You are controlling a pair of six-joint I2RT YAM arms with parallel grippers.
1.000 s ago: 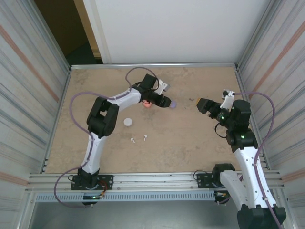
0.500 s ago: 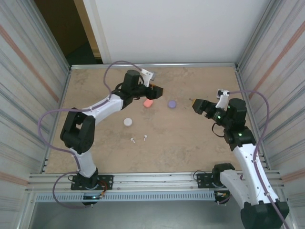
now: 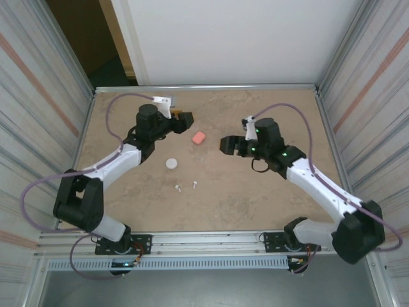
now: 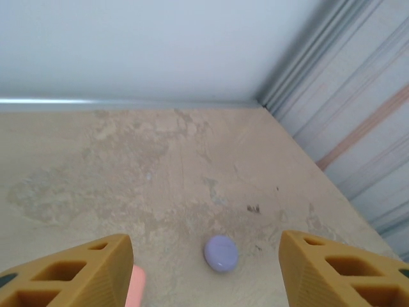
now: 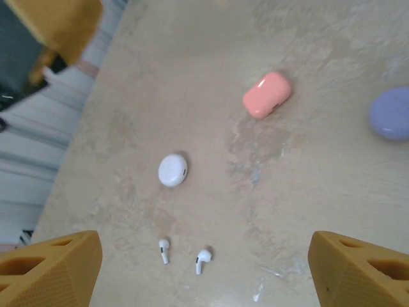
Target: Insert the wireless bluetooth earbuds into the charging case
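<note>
Earbuds (image 5: 203,261), white, below spread right claw (image 5: 203,246), purple case (image 4: 221,253) ahead of spread left claw (image 4: 204,246)

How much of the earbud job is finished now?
Done: nothing sure; the pink case and purple case look shut, contents hidden. In hand: nothing; the left tool and right tool are open and empty. Left: two white earbuds lie on the table near the white case.

One white earbud (image 5: 164,251) and a second white earbud (image 5: 202,260) are lying side by side, apart, just ahead of the right pincer (image 3: 227,145). Beyond them, a round white case (image 5: 172,170), a pink case (image 5: 267,94) and a purple case (image 5: 390,113) are lying closed.
</note>
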